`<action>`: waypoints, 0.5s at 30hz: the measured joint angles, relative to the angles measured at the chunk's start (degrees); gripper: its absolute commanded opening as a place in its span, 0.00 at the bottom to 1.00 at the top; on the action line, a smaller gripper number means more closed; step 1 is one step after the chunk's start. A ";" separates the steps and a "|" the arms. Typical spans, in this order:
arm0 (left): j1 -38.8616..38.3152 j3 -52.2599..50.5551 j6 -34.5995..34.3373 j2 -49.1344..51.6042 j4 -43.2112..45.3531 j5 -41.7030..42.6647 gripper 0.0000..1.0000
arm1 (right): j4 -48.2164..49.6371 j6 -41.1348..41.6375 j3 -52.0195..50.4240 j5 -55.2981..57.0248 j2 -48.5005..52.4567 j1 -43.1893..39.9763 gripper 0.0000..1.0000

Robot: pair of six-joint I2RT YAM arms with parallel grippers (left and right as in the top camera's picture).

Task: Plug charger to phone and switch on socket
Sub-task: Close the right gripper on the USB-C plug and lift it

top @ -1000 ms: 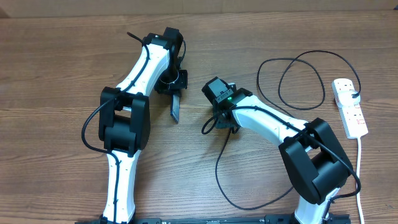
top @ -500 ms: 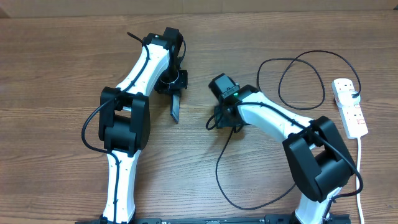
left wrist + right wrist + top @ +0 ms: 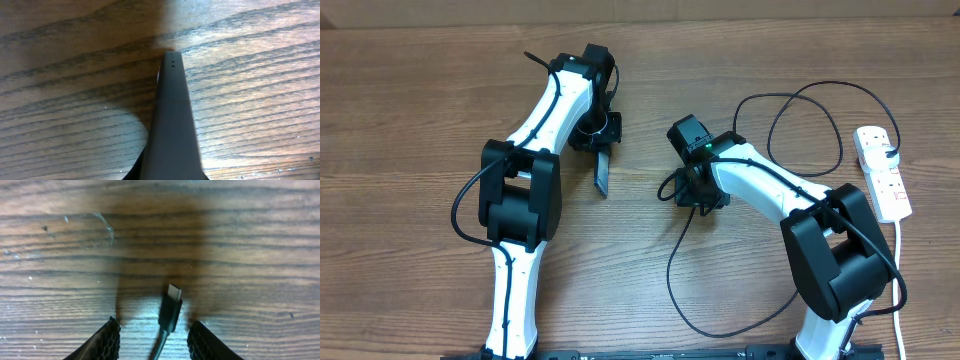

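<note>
The phone (image 3: 603, 172) stands on its thin dark edge on the wooden table, and my left gripper (image 3: 599, 148) is shut on its upper end. The left wrist view shows only the phone's (image 3: 172, 120) narrow side with two small holes. The charger's black cable (image 3: 672, 280) loops across the table to its plug in the socket (image 3: 882, 175) at the far right. Its connector tip (image 3: 171, 307) lies flat on the wood between the fingers of my right gripper (image 3: 155, 326), which is open and touches neither side of it. In the overhead view that right gripper (image 3: 688, 192) is right of the phone.
A thick white cord (image 3: 900, 280) runs from the socket down to the table's front edge. The black cable forms a large loop (image 3: 805, 130) at the back right and a second curve (image 3: 720, 325) near the right arm's base.
My right arm has shifted to the right, away from the phone, and its fingers now stand apart around the connector. The left arm and phone have not moved.
</note>
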 measured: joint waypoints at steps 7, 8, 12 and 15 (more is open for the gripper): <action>0.00 0.00 0.00 0.00 0.00 -0.02 0.04 | -0.44 2.10 0.00 -0.33 0.00 0.00 0.38; 0.00 0.00 0.00 0.00 -0.04 -0.02 0.04 | -0.76 3.08 0.00 -0.37 0.24 0.00 0.37; -0.02 0.00 0.00 0.00 -0.02 -0.02 0.04 | -0.87 4.22 0.09 -0.42 0.87 -0.22 0.33; 0.00 0.00 0.00 0.00 -0.02 -0.02 0.04 | -0.96 4.72 0.09 -1.27 0.90 -0.98 0.24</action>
